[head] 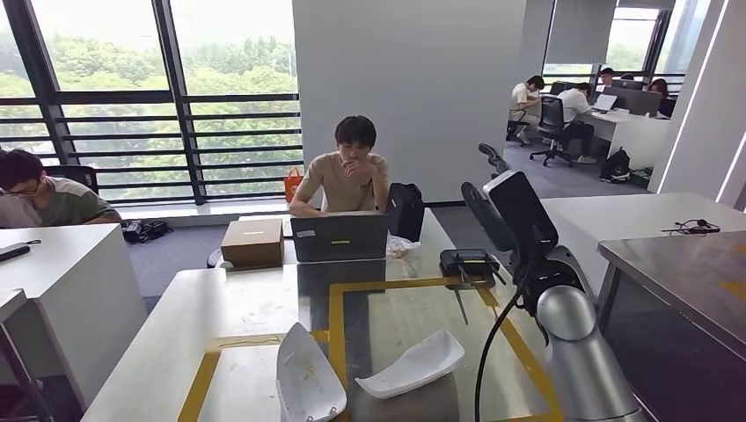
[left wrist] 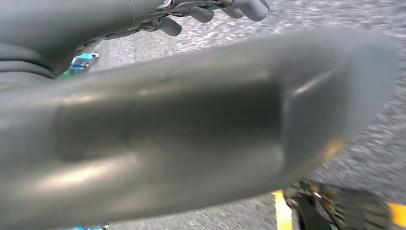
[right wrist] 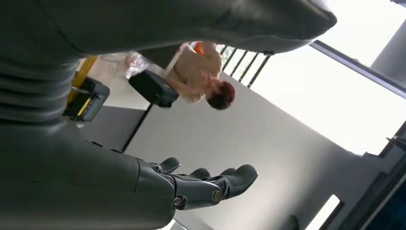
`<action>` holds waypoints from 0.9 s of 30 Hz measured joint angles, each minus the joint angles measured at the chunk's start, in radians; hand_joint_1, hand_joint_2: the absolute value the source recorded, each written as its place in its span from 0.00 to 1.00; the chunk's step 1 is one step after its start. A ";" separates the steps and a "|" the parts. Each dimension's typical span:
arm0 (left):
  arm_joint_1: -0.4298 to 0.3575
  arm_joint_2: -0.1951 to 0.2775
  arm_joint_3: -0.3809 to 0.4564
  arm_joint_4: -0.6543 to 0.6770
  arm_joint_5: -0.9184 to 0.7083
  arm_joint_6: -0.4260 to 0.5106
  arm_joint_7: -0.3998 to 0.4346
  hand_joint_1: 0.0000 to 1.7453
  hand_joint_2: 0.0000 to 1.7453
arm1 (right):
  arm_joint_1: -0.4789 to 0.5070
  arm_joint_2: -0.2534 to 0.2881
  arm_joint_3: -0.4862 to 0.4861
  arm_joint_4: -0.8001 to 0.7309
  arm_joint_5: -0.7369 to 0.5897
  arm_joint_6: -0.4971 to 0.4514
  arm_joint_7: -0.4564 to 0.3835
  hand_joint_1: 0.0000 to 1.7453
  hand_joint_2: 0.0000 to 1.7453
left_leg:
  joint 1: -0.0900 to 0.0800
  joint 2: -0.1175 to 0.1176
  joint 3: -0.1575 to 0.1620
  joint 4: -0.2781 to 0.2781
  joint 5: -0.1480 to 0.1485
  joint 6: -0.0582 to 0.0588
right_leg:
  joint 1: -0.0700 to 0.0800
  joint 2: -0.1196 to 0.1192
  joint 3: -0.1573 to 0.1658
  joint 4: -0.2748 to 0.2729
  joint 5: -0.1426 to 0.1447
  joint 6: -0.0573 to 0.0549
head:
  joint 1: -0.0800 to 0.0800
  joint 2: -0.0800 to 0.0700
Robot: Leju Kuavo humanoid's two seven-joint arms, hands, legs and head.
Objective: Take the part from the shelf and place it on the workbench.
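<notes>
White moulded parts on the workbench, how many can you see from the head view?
2. One white curved plastic shell lies on the yellow tape line at the near edge; the other white part lies just to its right, inside the taped square. More may sit below the frame.

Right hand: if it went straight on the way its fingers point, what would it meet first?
Probably nothing near: the right hand points through open air towards the pale wall behind the seated person; depth is unclear.

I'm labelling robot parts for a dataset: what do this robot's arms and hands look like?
The right arm is smooth rounded silver with a black cable alongside. The right hand has a grey ribbed cover, a thick grey thumb and darker grey fingers. The left hand is equally grey.
</notes>
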 joint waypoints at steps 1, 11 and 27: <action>0.002 0.000 0.000 0.000 -0.001 0.000 -0.001 0.00 0.00 | 0.013 -0.013 0.002 -0.031 -0.005 -0.008 0.002 0.00 0.00 | -0.001 0.002 -0.014 0.000 0.012 0.004 | 0.000 0.000 -0.016 0.063 -0.053 0.005 | 0.001 0.000; -0.004 -0.005 0.000 0.000 -0.025 -0.009 0.028 0.00 0.00 | 0.166 -0.123 0.017 -0.304 -0.035 -0.064 -0.007 0.00 0.00 | -0.006 0.003 -0.111 0.021 0.092 -0.024 | 0.013 -0.002 0.196 -0.083 -0.056 -0.025 | 0.000 0.000; -0.015 -0.004 0.002 0.000 -0.018 -0.009 0.030 0.00 0.00 | 0.285 -0.135 0.054 -0.500 0.048 -0.092 -0.025 0.00 0.00 | -0.003 -0.012 0.045 0.000 -0.049 -0.027 | -0.002 -0.009 0.047 -0.106 0.121 -0.008 | 0.000 0.000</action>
